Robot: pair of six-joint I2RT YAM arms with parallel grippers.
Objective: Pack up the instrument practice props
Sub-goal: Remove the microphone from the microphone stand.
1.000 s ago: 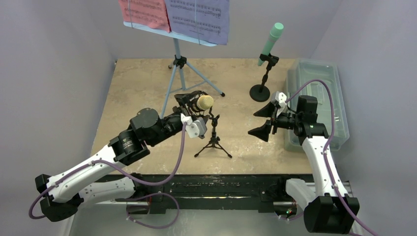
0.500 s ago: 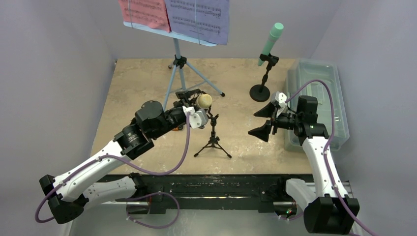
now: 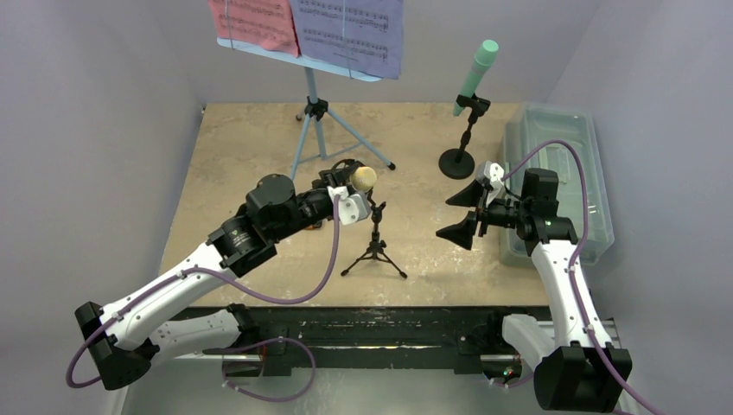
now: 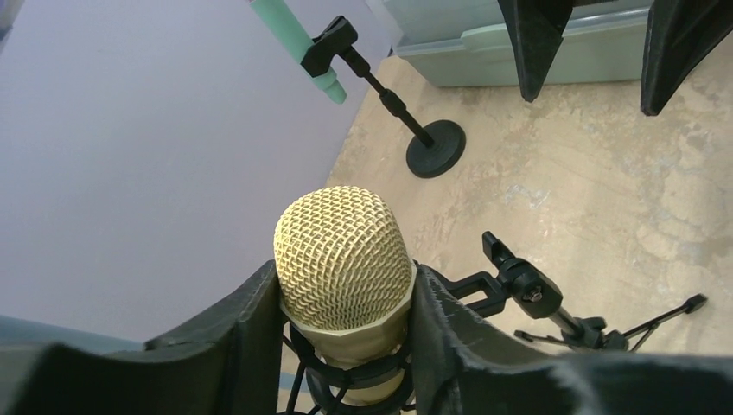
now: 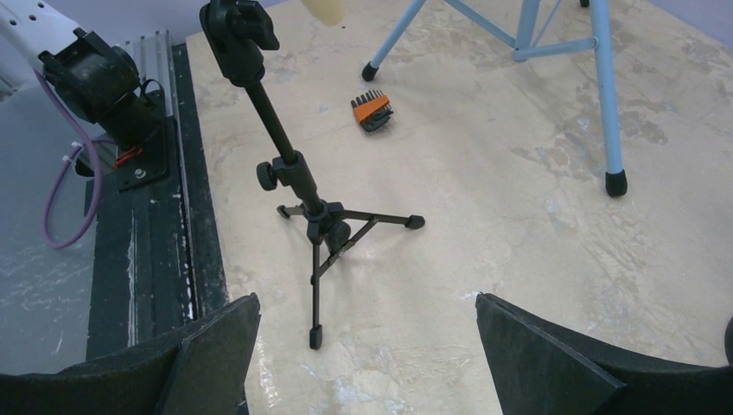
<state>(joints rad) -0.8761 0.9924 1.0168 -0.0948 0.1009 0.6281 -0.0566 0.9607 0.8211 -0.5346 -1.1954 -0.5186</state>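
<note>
Beige counter (image 3: 251,147), grey walls (image 3: 104,130): yellow microphone (image 4: 341,242) is pinched by the left tool (image 4: 346,281); right tool (image 5: 365,307) is shown spread wide near the small black tripod (image 5: 321,220).

Bright even light, soft shadows, pics sharp.

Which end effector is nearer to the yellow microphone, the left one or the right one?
Left. The left end effector holds the yellow microphone, a finger against each side. The right end effector hangs open, apart from it, near the tub.
</note>
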